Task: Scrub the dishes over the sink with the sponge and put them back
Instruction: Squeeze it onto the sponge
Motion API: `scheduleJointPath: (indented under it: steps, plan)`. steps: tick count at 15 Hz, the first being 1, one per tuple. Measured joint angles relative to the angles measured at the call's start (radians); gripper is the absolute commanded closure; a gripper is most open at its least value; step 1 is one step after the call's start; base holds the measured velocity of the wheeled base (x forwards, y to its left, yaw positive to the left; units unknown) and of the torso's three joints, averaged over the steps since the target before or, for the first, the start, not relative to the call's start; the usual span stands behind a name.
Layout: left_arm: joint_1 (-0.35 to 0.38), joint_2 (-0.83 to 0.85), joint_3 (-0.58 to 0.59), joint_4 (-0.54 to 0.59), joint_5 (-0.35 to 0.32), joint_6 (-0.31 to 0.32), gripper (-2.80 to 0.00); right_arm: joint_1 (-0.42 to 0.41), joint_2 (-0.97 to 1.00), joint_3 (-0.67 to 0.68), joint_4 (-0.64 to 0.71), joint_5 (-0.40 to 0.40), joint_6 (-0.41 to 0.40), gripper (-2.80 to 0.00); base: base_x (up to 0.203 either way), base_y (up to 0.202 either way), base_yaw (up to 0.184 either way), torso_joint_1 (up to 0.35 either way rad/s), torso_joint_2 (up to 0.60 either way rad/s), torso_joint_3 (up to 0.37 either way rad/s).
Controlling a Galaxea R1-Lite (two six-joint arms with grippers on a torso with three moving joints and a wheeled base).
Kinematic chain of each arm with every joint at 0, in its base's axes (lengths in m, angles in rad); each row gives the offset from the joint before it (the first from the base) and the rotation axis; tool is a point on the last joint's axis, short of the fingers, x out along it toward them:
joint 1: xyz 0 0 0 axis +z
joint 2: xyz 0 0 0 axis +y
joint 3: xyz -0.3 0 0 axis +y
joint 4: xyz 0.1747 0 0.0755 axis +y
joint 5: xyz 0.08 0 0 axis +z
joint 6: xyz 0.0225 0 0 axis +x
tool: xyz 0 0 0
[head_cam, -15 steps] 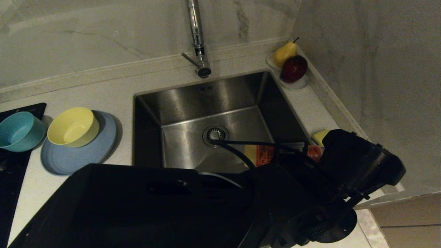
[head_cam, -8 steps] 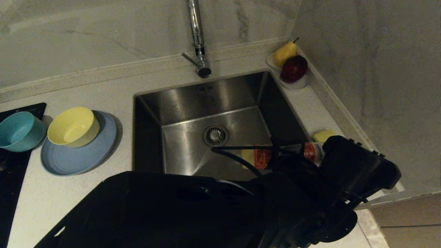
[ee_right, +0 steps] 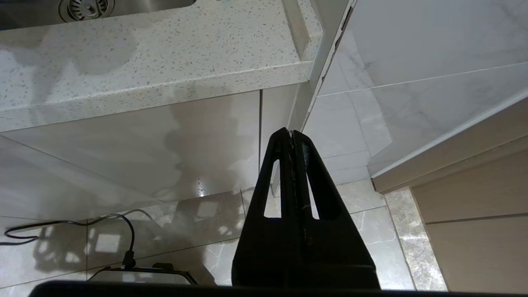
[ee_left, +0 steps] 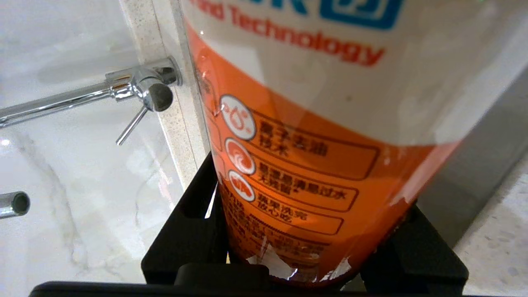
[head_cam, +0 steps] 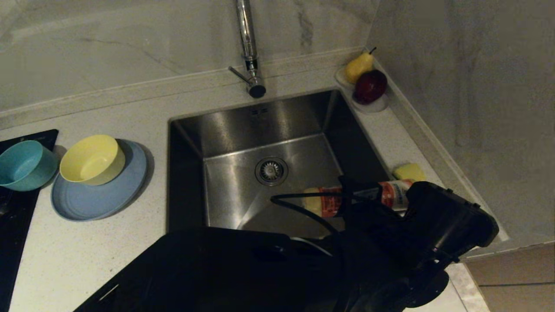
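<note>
Left gripper [ee_left: 313,264] fingers clamp an orange-and-white labelled bottle [head_cam: 347,200] over the steel sink [head_cam: 243,173]; yellow oblong sponge [head_cam: 409,171] lies just beyond on the tabletop; right gripper [ee_right: 292,136] fingers closed, empty.

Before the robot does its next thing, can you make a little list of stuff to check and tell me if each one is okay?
1. Left gripper holding the orange-labelled bottle: ok, clamped in its jaws, near the sink's right rim.
2. Sponge reachable: ok, on the counter right of the sink, untouched.
3. Yellow bowl sits on the light-blue plate: ok.
4. Teal bowl beside them: ok.
5. Sink free of dishes: ok.
6. Right gripper ready: not ok, shut, parked out past the counter's edge.
</note>
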Motion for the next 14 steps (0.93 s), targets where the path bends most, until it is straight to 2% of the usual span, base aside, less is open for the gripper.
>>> scheduleJointPath:
  steps: [14]
  plan:
    - [-0.002, 0.034, 0.001, 0.004, 0.006, 0.019, 0.0, 0.0, 0.0, 0.0, 0.0, 0.0, 0.0, 0.0, 0.0, 0.0, 0.0, 0.0, 0.0, 0.0]
